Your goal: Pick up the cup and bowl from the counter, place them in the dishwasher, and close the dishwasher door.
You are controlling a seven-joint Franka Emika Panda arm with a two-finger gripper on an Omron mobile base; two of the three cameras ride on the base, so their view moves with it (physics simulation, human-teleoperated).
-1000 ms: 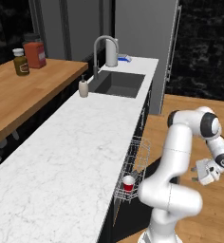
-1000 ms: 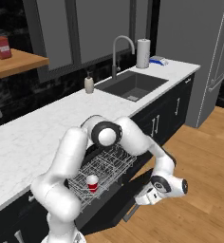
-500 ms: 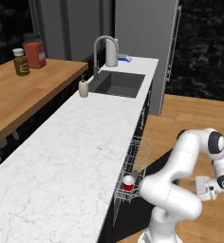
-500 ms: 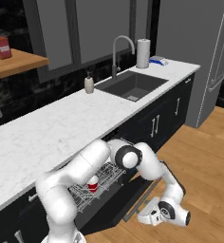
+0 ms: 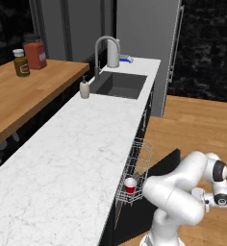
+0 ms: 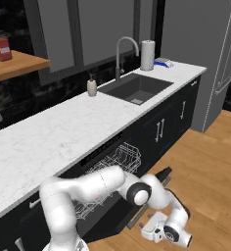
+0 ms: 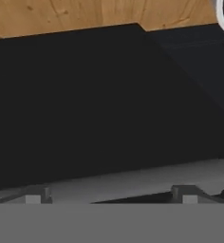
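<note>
The red cup stands in the silver wire rack pulled out of the dishwasher under the white marble counter. The black dishwasher door hangs open, low over the wooden floor. The rack and the door's edge also appear from the right. My gripper hangs low, just beyond the door's outer edge. In the hand view the door is very close, with a grey bar across it. My gripper is open and holds nothing. The bowl is hidden.
At the counter's far end are a sink, a faucet and a soap bottle. A wooden shelf to the left carries a red canister and a jar. A fridge stands past open wooden floor.
The arm has folded downward. The hand has dropped from about rack height to near the floor by the door's outer edge. The jaws stayed open and the cup has not moved.
</note>
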